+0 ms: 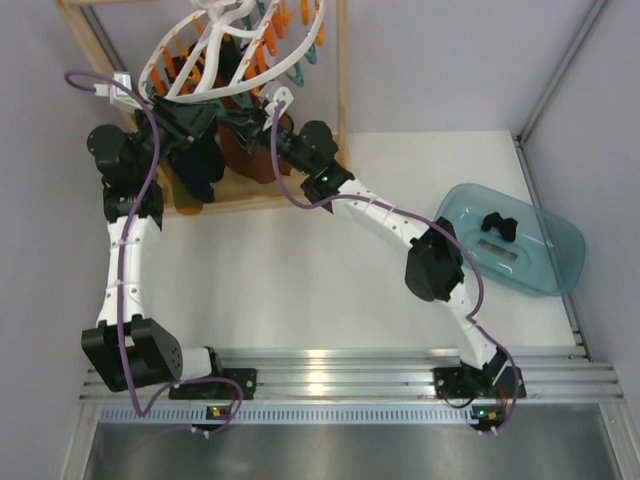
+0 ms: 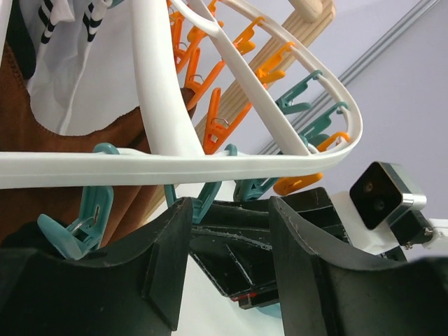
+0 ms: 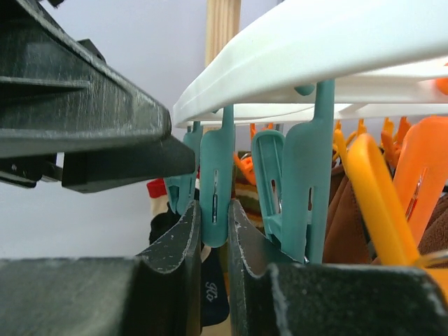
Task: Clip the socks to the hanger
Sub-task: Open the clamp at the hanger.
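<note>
Noted teal bin (image 1: 565, 255) at table's right, holding one black sock (image 1: 497, 225). Found hanger (image 1: 215, 60) inside wooden frame (image 1: 250, 200), far left. Saw right gripper (image 3: 213, 231) pinching a teal clip (image 3: 215, 175) under the hanger rim. Logged left gripper (image 2: 231, 259) half open, grasping nothing, just below the hanger.

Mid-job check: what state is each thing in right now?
hanger: hanging tilted inside the wooden frame
left gripper: open, under the hanger rim
right gripper: shut on a teal clip
sock: lying loose in the teal bin, unclipped
</note>
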You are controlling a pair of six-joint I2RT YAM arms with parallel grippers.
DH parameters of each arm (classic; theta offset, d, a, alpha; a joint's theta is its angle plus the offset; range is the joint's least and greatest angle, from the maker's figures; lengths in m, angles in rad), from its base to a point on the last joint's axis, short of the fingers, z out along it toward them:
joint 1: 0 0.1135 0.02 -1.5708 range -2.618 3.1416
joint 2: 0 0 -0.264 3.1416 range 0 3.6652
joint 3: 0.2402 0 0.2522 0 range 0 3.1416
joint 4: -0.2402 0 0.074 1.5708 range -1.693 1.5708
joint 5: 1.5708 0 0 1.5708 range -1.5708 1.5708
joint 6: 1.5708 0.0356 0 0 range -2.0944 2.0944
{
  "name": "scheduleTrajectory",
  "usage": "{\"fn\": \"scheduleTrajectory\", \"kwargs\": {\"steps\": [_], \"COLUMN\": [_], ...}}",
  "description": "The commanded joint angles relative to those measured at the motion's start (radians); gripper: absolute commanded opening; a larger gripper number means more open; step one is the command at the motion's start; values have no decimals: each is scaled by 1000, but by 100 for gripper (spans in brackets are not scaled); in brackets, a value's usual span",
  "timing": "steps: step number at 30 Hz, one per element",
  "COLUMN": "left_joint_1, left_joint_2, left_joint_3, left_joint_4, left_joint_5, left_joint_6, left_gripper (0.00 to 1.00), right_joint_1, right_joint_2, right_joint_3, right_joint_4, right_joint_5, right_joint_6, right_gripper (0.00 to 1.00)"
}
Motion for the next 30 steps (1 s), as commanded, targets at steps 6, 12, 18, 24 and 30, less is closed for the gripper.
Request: {"fn": "scheduleTrajectory", "kwargs": {"steps": [6,12,18,24,30], "left_joint_1": [-3,-3,-1,-3,-6], "left_joint_2": [23,4,0,-2,33], "left_joint_3": [53,65,73,58,62], "left_joint_4": [67,-17,-65,-3,89], "left_joint_5": [-40,-32,-27,-30,-67], "left_joint_6": [-3,74,129,83,2], "left_gripper": [54,55,61,67,65], "right_joint_1": [7,7,7,7,7], "right_joint_2": [-84,-87,-90,-93,-96], "right_joint_3": [-17,-8,-6,-6,-14], "right_joint_4": [72,69,69,69,66], "right_joint_5": [-71,-67,-75,-92,-107], "right_joint_6": [41,61,89,95,101], "right_gripper": [0,0,0,0,0]}}
